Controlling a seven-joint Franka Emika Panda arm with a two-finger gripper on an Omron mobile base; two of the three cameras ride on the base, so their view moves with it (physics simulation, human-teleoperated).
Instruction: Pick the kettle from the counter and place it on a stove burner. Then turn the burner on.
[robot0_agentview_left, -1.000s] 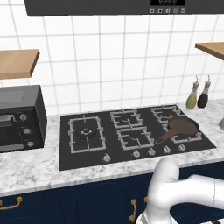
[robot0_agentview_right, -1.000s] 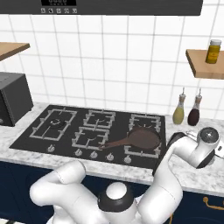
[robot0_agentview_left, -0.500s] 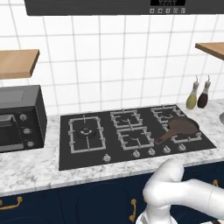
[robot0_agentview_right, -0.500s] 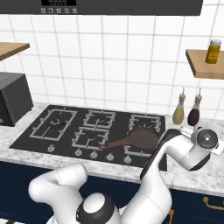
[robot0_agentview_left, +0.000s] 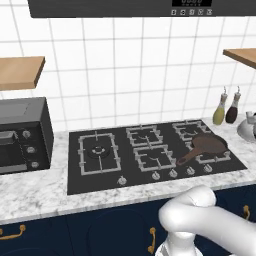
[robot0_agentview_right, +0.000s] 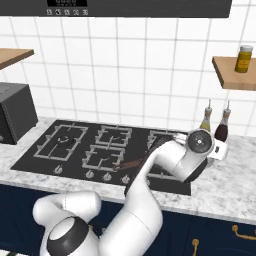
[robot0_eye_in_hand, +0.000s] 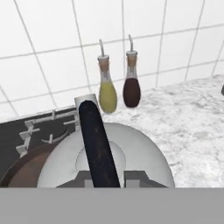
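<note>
The silver-white kettle (robot0_eye_in_hand: 140, 153) lies close below the hand, its black arched handle (robot0_eye_in_hand: 97, 144) running up the middle of the hand view. My gripper (robot0_eye_in_hand: 107, 179) is shut on that handle, a finger on either side. In the left base view the kettle (robot0_agentview_left: 248, 128) is at the far right edge, over the marbled counter (robot0_agentview_left: 40, 190) just beyond the stove. The large stove burner (robot0_agentview_left: 97, 151) sits at the stove's left end, bare. In the right base view my wrist (robot0_agentview_right: 200, 142) hides the kettle.
A dark brown frying pan (robot0_agentview_left: 207, 145) rests on the right front grate, right beside the kettle. Two oil bottles (robot0_eye_in_hand: 106, 87) (robot0_eye_in_hand: 131, 85) stand against the tiled wall. A black toaster oven (robot0_agentview_left: 22, 135) stands at the left. The knobs (robot0_agentview_left: 172, 174) line the stove's front.
The hand has moved left towards the stove and slightly up, with the kettle in its grip. The jaws have stayed shut.
</note>
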